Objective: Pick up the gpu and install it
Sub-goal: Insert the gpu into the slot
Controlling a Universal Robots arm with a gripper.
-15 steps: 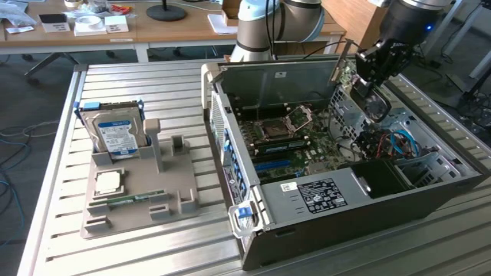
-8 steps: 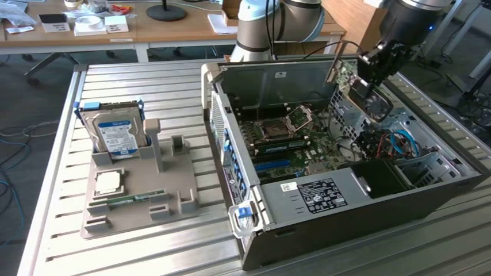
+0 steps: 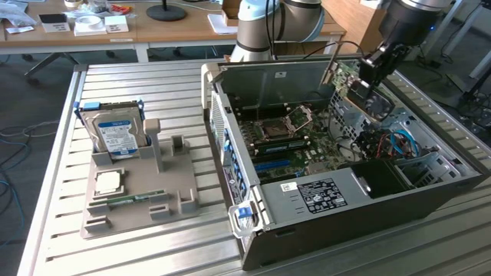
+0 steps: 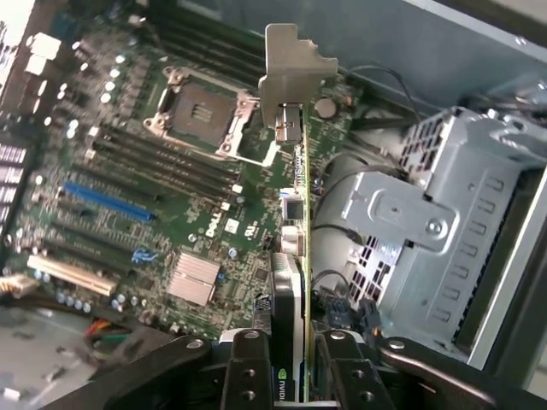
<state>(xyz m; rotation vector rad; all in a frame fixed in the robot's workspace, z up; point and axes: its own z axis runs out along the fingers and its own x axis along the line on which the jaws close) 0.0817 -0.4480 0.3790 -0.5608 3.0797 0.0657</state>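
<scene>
Slatted table [image 3: 153,86], open case [image 3: 345,221], claw [image 4: 295,367] apparently clamping gpu [image 3: 368,99], card end cropped

Silver arm [image 3: 259,26], blk screwed pincer [image 4: 295,376]

Exterior view: set off the arm, high and well back; looks down at a slant across the table [image 3: 153,86], with tray [image 3: 138,198] toward the exterior view's left, open case [image 3: 345,221] toward the exterior view's right, desk [image 3: 153,27] behind. Wide enough to take in the whole case.

Wrist view: close in; looks past the gripper [image 4: 291,346] and along the gpu [image 4: 299,213], down into the case onto the motherboard [image 4: 171,213] and socket [image 4: 201,111].

Shared with the exterior view: gripper [image 3: 369,85], gpu [image 3: 360,95], motherboard [image 3: 295,146], socket [image 3: 275,127], seen there from far off and from the side.
</scene>
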